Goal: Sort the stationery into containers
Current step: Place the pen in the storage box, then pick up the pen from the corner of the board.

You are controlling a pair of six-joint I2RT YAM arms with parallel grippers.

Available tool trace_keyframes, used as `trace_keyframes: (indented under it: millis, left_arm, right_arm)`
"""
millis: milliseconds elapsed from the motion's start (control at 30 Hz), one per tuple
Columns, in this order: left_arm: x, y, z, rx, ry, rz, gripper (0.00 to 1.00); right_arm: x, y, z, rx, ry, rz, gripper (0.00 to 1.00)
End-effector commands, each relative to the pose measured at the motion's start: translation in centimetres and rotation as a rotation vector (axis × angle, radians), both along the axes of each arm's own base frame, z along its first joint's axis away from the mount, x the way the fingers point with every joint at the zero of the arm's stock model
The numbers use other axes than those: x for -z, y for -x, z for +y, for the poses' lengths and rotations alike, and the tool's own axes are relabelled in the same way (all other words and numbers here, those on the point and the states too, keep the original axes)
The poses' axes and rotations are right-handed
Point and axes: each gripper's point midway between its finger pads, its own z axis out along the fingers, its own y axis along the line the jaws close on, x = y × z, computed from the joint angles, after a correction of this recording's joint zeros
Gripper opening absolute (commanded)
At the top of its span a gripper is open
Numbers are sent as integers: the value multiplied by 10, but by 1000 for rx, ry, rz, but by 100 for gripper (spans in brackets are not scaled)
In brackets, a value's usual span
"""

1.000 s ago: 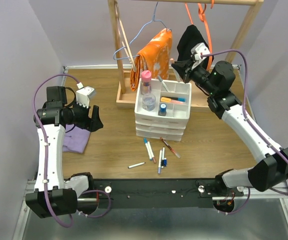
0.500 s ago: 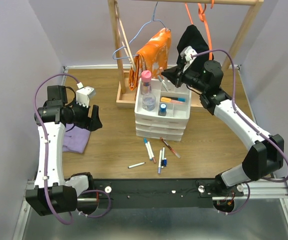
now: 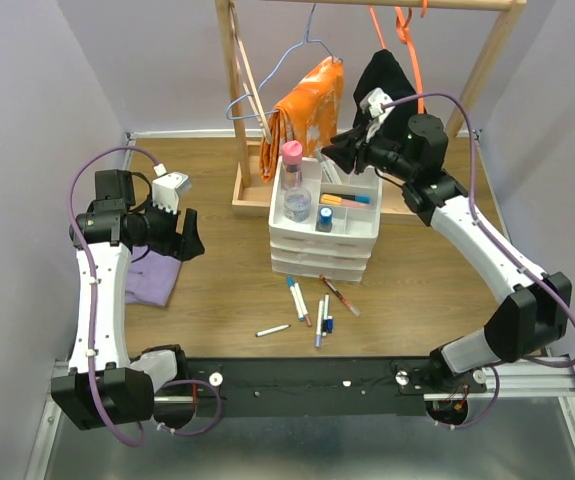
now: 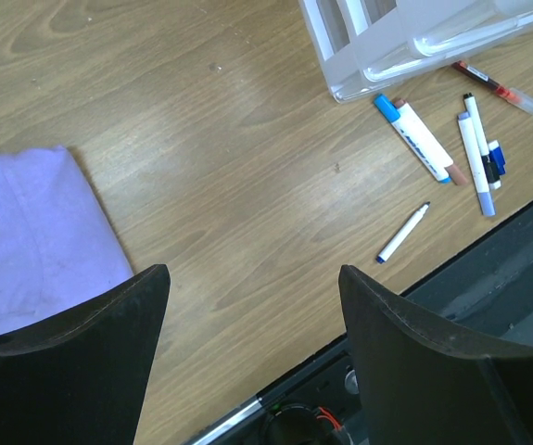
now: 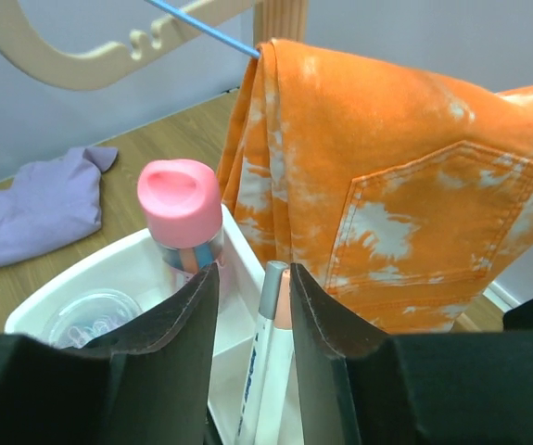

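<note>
Swung left since a second ago: right end effector (image 3: 335, 158), now above the far side of the tray (image 3: 375, 180). Seen from the right wrist: jaws parted, white pen (image 5: 268, 315) between them, gray cap up, long axis near upright, beside the pink-capped bottle (image 5: 179, 202). Seen from the left wrist: left end effector (image 4: 252, 278) wide open, empty, above the bench (image 4: 201, 139); loose pens (image 4: 475, 148) flat near the drawer unit (image 4: 405, 46).

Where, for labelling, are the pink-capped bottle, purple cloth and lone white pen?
pink-capped bottle (image 5: 180, 199), right wrist view, cap top.
purple cloth (image 4: 25, 232), left wrist view, middle.
lone white pen (image 4: 402, 233), left wrist view, barrel.
</note>
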Motion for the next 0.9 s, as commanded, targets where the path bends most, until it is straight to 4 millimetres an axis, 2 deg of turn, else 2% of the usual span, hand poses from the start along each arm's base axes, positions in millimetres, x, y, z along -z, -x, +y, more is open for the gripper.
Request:
trace_keyframes:
  millis: [0,100,133,200,233,300,333,400,433,467,500,567,600,667,700,867]
  left_arm:
    - [-7,-2,-5,12,34,-50,83]
    - [-11,2,-9,27,41,-80,83]
    - [-8,6,-12,42,53,-74,83]
    - [-6,15,-17,85,45,-91,84]
    - [1,20,-19,98,42,-81,84]
    - [4,25,-21,115,24,-87,83]
    - [5,25,-21,115,24,-91,84]
    - [1,25,-23,117,34,-105,84]
    - [-1,23,-24,112,41,-116,84]
    - [-3,22,-24,112,44,-126,84]
    - [-5,21,-24,109,45,-134,84]
    - [-6,18,-25,102,48,-147,84]
    - [-6,19,-25,102,50,-149,84]
    - [-3,20,-24,96,46,-151,84]
    - [-1,21,-24,93,47,-150,84]
    - [6,27,-23,64,40,-164,84]
  right_arm:
    - [-51,30,-10,-22,-3,-65,44]
    - [-53,64,-17,-74,45,-66,45]
    - [-45,84,-23,-106,108,-76,45]
    - [-26,114,-20,-197,201,-81,45]
    - [1,131,-25,-250,308,-51,46]
    - [25,157,-27,-326,425,-11,46]
    - [52,176,-37,-380,524,66,46]
    - [74,190,-41,-434,620,149,45]
    - [93,208,-53,-505,706,210,42]
    - [104,213,-57,-527,769,232,42]
    - [117,225,-53,-585,833,237,41]
    - [131,227,-54,-599,950,194,40]
    - [138,239,-45,-657,986,155,40]
    - [147,239,-32,-697,1046,68,40]
    - [153,251,-21,-760,1071,23,40]
    - [202,274,8,-970,1154,-112,40]
